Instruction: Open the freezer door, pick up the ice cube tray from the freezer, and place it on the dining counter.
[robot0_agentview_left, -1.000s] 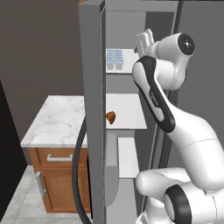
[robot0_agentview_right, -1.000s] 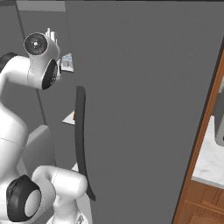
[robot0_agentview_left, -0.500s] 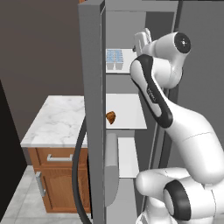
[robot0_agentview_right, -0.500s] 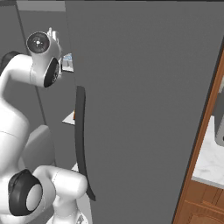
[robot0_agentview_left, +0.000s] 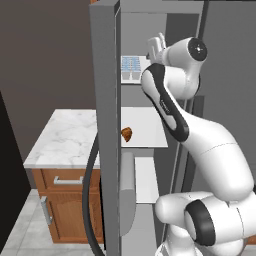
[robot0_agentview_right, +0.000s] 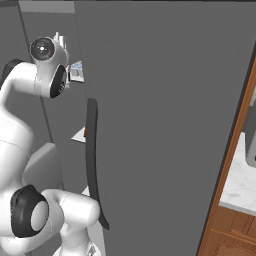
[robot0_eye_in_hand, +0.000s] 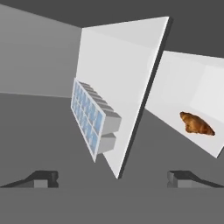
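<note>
Open gripper held inside the freezer, short of the ice cube tray.

The freezer door (robot0_agentview_left: 105, 125) is seen swung open, its dark handle (robot0_agentview_left: 89, 200) nearest. The gripper (robot0_eye_in_hand: 113, 178) is held with fingers spread wide and nothing between them. Beyond it, the ice cube tray (robot0_eye_in_hand: 92, 117) is seen on the upper white shelf (robot0_eye_in_hand: 127, 83); a croissant (robot0_eye_in_hand: 197, 124) is seen on the shelf below.

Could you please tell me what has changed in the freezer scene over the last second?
The arm's upper part has swung left, carrying the open pincer closer to the ice cube tray on the upper shelf; nothing has been grasped. The ice cube tray, the brown croissant on the shelf below and the open freezer door stayed where they were.
</note>
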